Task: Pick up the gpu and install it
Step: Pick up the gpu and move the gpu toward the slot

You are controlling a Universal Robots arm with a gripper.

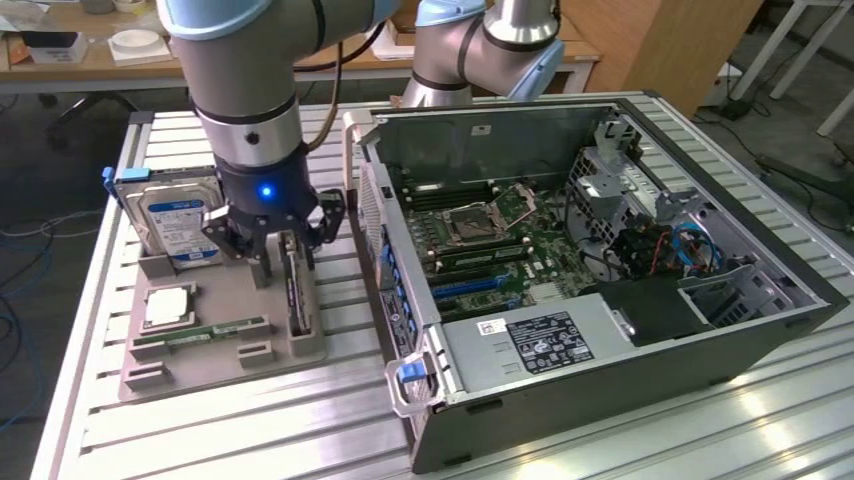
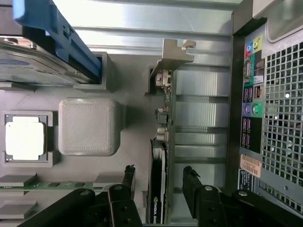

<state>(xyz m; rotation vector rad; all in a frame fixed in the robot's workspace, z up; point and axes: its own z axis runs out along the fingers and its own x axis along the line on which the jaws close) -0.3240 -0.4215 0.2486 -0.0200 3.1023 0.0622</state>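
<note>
From my station I see the claw point(image 1: 286, 258) spread wide and lowered over the gpu point(image 1: 298, 295), one finger on each flat side of the card. On the wrist camera the fingers point(image 2: 129, 177) stand apart from the card's dark faces with a sliver of space on each side, so nothing is pinched. The gpu point(image 2: 160, 151) stands on its long edge in a slot of the grey holder tray point(image 1: 200, 365), on the side of the tray nearest the computer case point(image 1: 747, 340). Its silvery bracket point(image 2: 176, 52) is at the end away from the claw.

The tray carries the other parts too:
- The hard drive point(image 1: 174, 225), with a blue-and-white label, stands upright at the far end, toward the exterior view's left.
- A square processor chip point(image 1: 167, 305) lies flat in its pocket.
- A narrow green memory stick point(image 1: 214, 330) lies just beyond the chip, closer to the camera.

The case lies on its side on the slatted metal worktop point(image 1: 267, 430), to the exterior view's right of the tray and just beside it. Its panel is off and the green motherboard point(image 1: 494, 235) is exposed. A power supply point(image 1: 534, 345) with a white label fills the near corner. On the wrist camera the case's rear ports point(image 2: 248, 99) run alongside the gpu — close, with a strip of worktop between them.
</note>
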